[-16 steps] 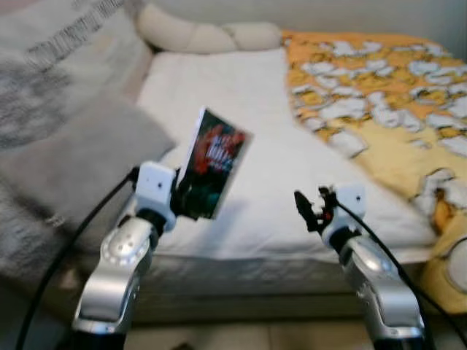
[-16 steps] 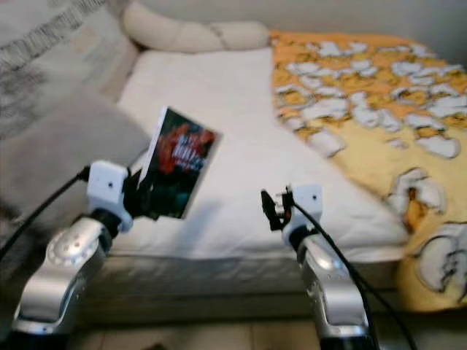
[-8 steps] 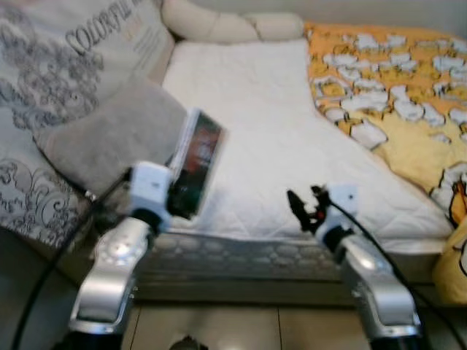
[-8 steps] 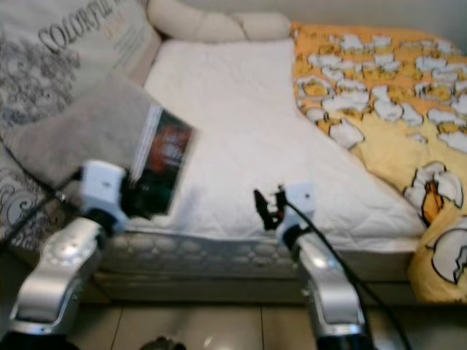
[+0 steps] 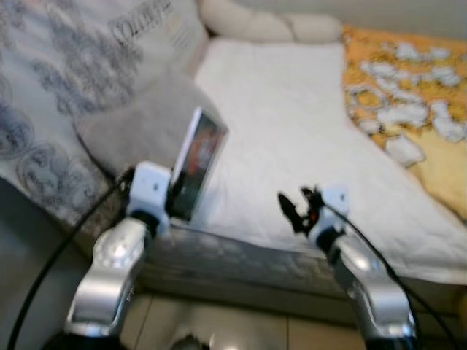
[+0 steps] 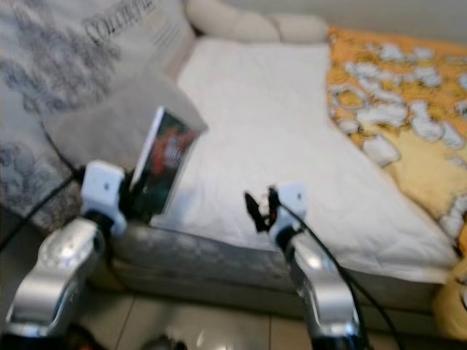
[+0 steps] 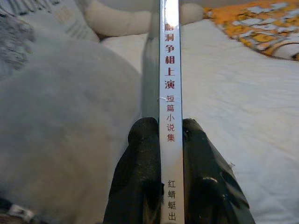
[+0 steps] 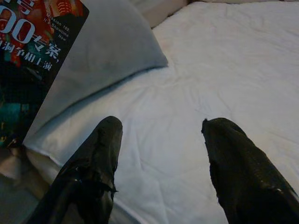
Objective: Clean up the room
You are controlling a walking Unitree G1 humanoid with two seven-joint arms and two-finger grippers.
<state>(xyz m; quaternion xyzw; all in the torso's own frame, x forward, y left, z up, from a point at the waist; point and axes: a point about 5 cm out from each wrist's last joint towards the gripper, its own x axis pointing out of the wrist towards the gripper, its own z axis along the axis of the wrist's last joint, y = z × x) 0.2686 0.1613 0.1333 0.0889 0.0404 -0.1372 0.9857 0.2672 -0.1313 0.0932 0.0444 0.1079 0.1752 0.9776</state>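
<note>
The left hand (image 7: 170,140) gripped a thin dark-covered paperback book (image 5: 198,162) upright by its lower end, above the white quilted bed (image 5: 292,138) edge, beside a grey pillow (image 5: 139,127). The right hand (image 8: 161,135) hovered spread, holding nothing.

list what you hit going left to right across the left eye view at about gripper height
grey pillow → left gripper holding the book → white mattress → right gripper → orange blanket
</note>
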